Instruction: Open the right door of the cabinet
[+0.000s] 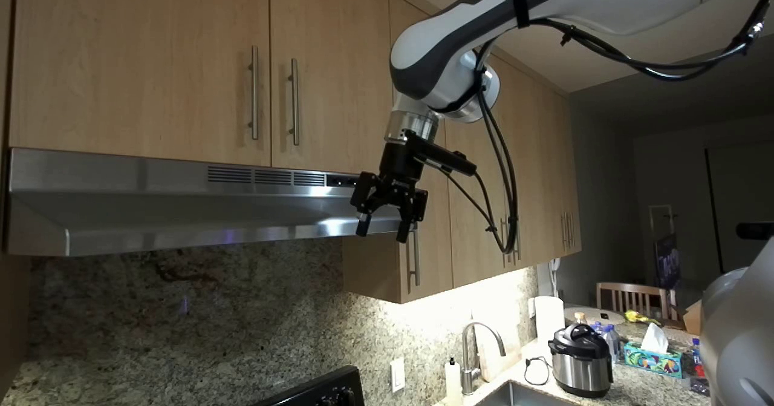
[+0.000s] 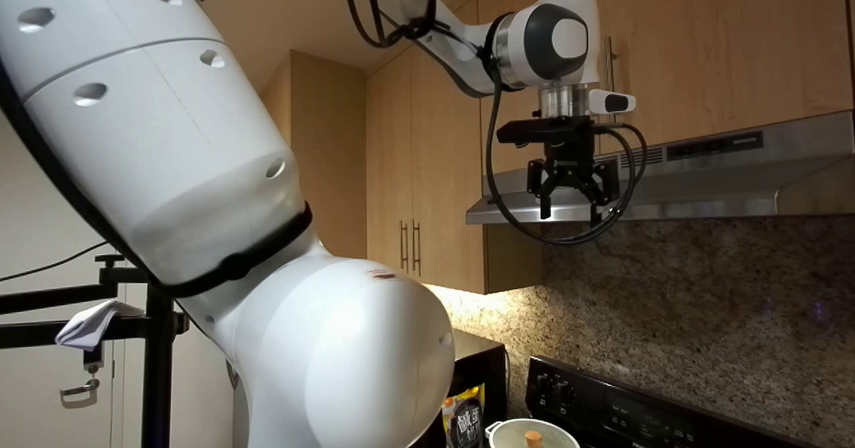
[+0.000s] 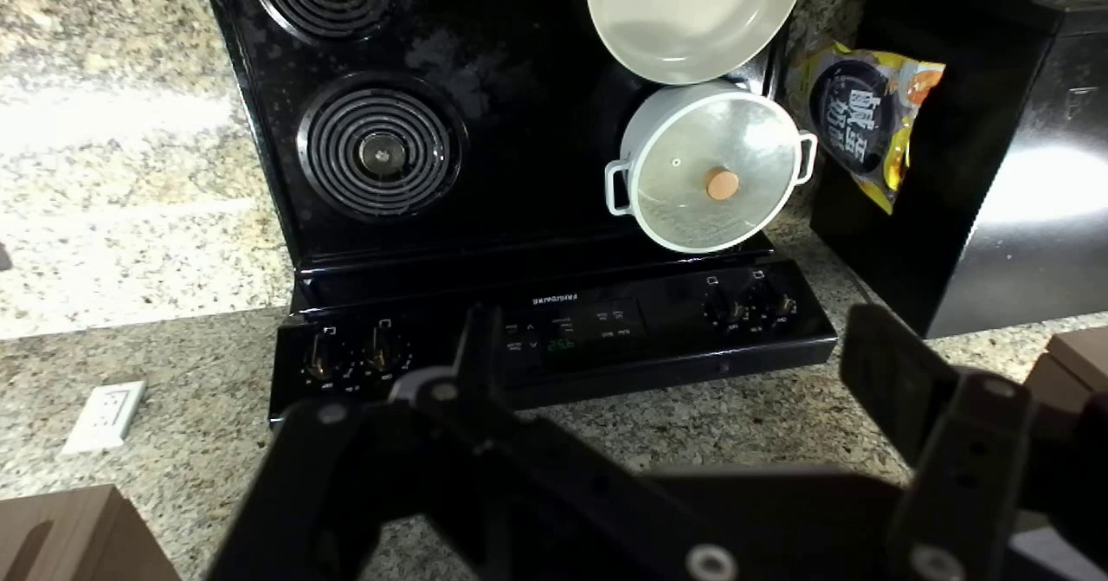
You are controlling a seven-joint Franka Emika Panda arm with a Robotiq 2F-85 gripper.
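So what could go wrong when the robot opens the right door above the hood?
The open gripper hangs lower than the right door's handle, near the range hood, so it might bump the hood going up. The left handle is close by, so it could grab the wrong one. The looping cables might catch a handle.

Stove control panel (image 3: pixel 597 330), wrist view: we read the brand FRIGIDAIRE, upside down, in pale capitals. On the same panel we list green digits (image 3: pixel 561 345), too faint for a sure reading; small button captions, illegible; and small square outline signs beside the knobs (image 3: pixel 381 354). Bag (image 3: pixel 857 122), yellow and dark: large white characters, which we cannot make out. Range hood (image 2: pixel 708 174), in an exterior view: tiny pale lettering, illegible. Dark sign (image 1: pixel 667 261), in an exterior view: pale letters, blurred.
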